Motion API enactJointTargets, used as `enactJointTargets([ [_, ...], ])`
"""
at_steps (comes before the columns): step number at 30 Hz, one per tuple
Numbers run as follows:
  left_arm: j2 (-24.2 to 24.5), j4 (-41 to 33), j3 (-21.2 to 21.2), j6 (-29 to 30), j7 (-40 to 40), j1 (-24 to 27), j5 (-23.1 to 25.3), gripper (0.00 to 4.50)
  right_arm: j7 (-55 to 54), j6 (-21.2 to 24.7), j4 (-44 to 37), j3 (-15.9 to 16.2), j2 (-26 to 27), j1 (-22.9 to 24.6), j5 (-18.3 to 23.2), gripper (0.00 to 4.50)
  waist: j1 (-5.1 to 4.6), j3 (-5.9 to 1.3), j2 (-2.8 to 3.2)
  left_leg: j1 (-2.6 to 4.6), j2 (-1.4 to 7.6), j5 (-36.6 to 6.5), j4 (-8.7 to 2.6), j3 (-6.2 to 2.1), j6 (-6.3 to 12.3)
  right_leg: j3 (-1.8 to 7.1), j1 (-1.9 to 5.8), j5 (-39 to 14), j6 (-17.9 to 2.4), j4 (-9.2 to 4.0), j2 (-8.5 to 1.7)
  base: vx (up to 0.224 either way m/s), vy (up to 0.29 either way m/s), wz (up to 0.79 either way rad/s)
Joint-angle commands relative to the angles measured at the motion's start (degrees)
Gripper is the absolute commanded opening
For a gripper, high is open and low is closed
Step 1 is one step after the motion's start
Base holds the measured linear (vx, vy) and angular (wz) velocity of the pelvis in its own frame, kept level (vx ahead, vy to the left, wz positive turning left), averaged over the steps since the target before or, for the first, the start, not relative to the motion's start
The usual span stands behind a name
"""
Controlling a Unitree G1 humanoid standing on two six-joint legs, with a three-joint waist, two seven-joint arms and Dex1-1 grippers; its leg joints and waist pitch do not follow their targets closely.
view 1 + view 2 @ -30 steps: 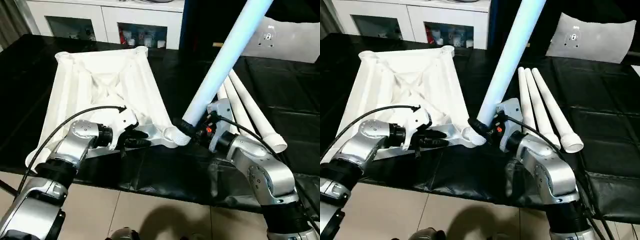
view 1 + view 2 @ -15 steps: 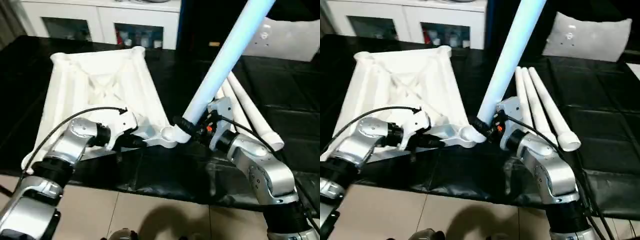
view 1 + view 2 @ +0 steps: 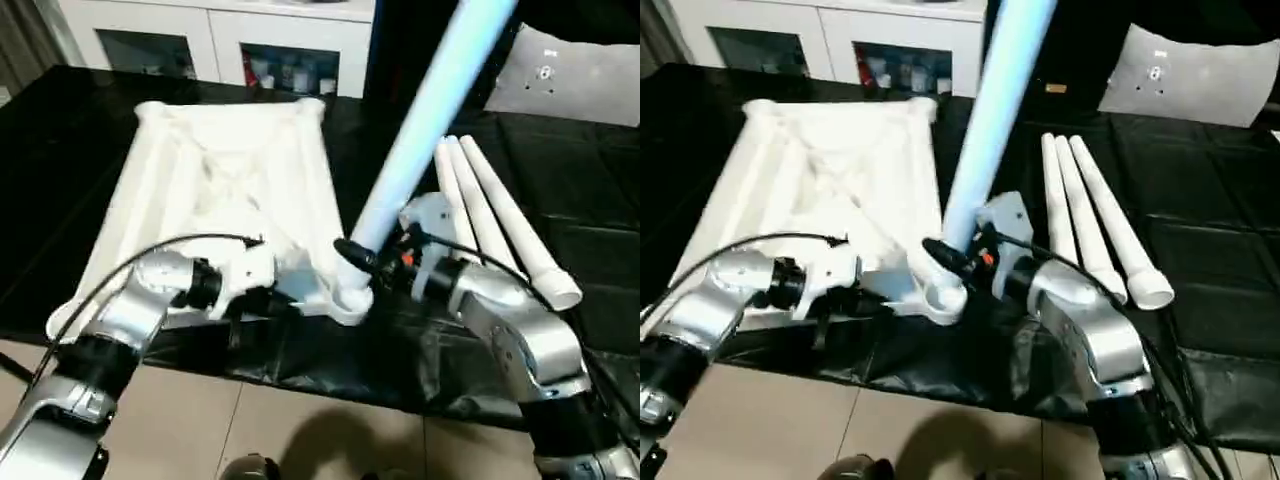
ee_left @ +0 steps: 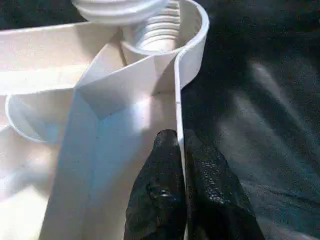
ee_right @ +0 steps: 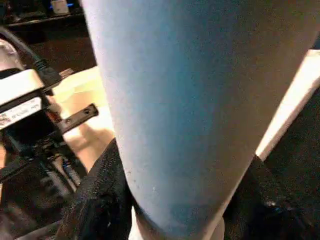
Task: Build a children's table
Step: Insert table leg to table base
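The white table top (image 3: 230,180) lies underside up on the black workbench. My left gripper (image 4: 177,137) is shut on the thin rim wall of the table top, close to its near right corner socket (image 4: 160,30). My right gripper (image 3: 365,258) is shut on a long white leg (image 3: 420,130) near its lower end. The leg rises tilted toward the back right, with its threaded end (image 4: 120,5) just above the socket. In the right wrist view, black fingers (image 5: 100,195) flank the leg (image 5: 185,100). Three more legs (image 3: 490,215) lie side by side to the right.
The socket corner (image 3: 350,300) sits at the workbench's front edge, with tiled floor (image 3: 300,430) below. A white cabinet (image 3: 250,40) stands behind the bench and a pale board (image 3: 570,75) lies at the back right. A black cable (image 3: 150,260) loops over my left forearm.
My left gripper has shut on the table top's rim. The leg's lower end has come from beside the corner socket to over it. The table top has shifted.
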Motion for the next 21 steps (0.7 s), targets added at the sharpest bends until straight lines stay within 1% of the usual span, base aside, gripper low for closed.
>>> enactJointTargets([
  [1,-0.5,0.8,0.0,-3.3,4.0,1.1,1.8,0.00,0.4,-1.2,0.1,0.2,-0.7,0.2,-0.9,1.91,-0.33,-3.46,0.02,1.65,5.61,-12.9,-4.71,-1.74,-0.04,3.25,1.93,-6.8,-13.4,-4.34,-5.89,0.000,0.000,0.00],
  [2,0.0,0.9,0.1,-3.7,4.9,1.6,2.7,0.00,0.4,-1.7,0.5,0.6,-1.0,0.3,-1.6,1.91,-0.41,-3.43,0.07,1.46,5.61,-13.2,-4.77,-1.85,-0.37,3.25,1.99,-7.8,-12.9,-4.37,-5.94,0.000,0.000,0.00],
  [3,0.3,0.5,0.5,-2.3,4.4,1.9,2.1,0.00,0.3,-2.2,1.0,0.8,-1.0,0.1,-2.2,1.91,-0.48,-3.48,-0.03,1.54,5.54,-13.4,-4.76,-1.76,-0.58,3.32,1.92,-8.3,-12.6,-4.45,-5.95,0.000,0.000,0.00],
  [5,0.1,0.2,1.3,-0.1,4.2,1.8,1.1,0.00,0.2,-2.4,1.5,0.8,-1.0,-0.2,-2.5,1.91,-0.60,-3.44,0.03,1.52,5.44,-13.2,-4.69,-1.67,-0.70,3.38,1.84,-8.6,-12.8,-4.52,-5.99,0.000,0.000,0.00],
  [6,-0.4,0.3,2.2,1.0,2.9,1.4,-0.8,0.00,0.4,-2.3,1.8,1.1,-1.1,-0.5,-2.7,1.91,-0.64,-3.42,-0.11,1.55,5.37,-13.0,-4.63,-1.59,-0.55,3.40,1.78,-8.8,-12.9,-4.55,-5.92,0.000,0.000,0.00],
  [7,-0.8,0.2,2.9,1.2,1.3,1.2,-2.5,0.00,0.6,-2.2,2.3,1.4,-1.1,-0.8,-3.0,1.91,-0.62,-3.43,-0.08,1.56,5.33,-12.8,-4.59,-1.56,-0.47,3.39,1.76,-8.8,-13.0,-4.53,-5.93,0.000,0.000,0.00],
  [8,-1.1,0.0,3.4,2.0,0.2,1.2,-3.9,0.00,0.8,-2.0,2.7,1.8,-1.2,-1.1,-3.2,1.91,-0.74,-3.47,-0.12,1.39,5.33,-12.1,-4.61,-1.58,-0.24,3.37,1.91,-8.3,-12.9,-4.48,-5.92,0.000,0.000,0.00],
  [9,-1.2,-0.2,3.5,2.5,-0.2,1.2,-4.3,0.00,1.0,-1.9,2.9,2.1,-1.4,-1.2,-3.4,1.91,-0.77,-3.54,-0.10,1.38,5.35,-11.6,-4.56,-1.61,-0.07,3.35,1.94,-7.6,-13.0,-4.39,-5.89,0.000,0.000,0.00],
  [10,-1.4,-0.9,3.7,3.9,-1.2,1.4,-5.3,0.00,1.6,-1.6,3.6,3.0,-1.7,-1.6,-3.9,1.91,-0.98,-3.65,-0.14,1.38,5.34,-10.9,-4.50,-1.56,0.23,3.28,1.98,-6.2,-13.3,-4.21,-5.80,0.000,0.000,0.00],
  [11,-1.4,-1.2,3.4,3.9,-1.9,1.6,-5.5,0.00,2.1,-1.9,4.2,3.5,-1.9,-1.8,-4.2,1.91,-1.11,-3.69,-0.08,1.28,5.31,-10.2,-4.41,-1.55,0.71,3.26,2.06,-4.9,-13.7,-4.18,-5.80,0.000,0.000,0.00],
  [15,-1.2,-1.0,2.3,3.5,-2.6,1.9,-4.7,0.00,3.4,-1.9,6.3,3.9,-1.0,-2.9,-3.8,1.91,-1.29,-3.74,-0.12,1.22,5.33,-9.5,-4.22,-1.50,1.91,3.22,2.17,-4.0,-14.5,-4.16,-5.87,0.000,0.000,0.00],
  [16,-1.2,-1.0,2.1,3.6,-2.4,2.0,-4.2,0.00,3.7,-2.1,6.7,4.0,-0.9,-3.2,-4.0,1.91,-1.27,-3.64,-0.04,1.25,5.37,-9.6,-4.28,-1.50,1.91,3.20,2.07,-4.3,-14.5,-4.21,-5.84,0.000,0.000,0.00],
  [19,-1.3,-1.0,2.0,3.9,-2.1,2.0,-3.3,0.00,4.6,-2.0,7.4,4.6,-0.8,-3.6,-4.2,1.91,-1.31,-3.63,-0.14,1.36,5.43,-10.5,-4.37,-1.50,1.59,3.18,2.07,-5.7,-14.4,-4.24,-5.77,0.000,0.000,0.00],
  [21,-1.3,-0.7,2.0,3.6,-1.7,1.8,-2.3,0.00,5.2,-0.9,7.7,5.0,-1.0,-4.1,-4.0,1.91,-1.33,-3.57,-0.15,1.37,5.44,-10.7,-4.42,-1.52,1.56,3.20,2.03,-6.2,-14.3,-4.28,-5.76,0.000,0.000,0.00],
])
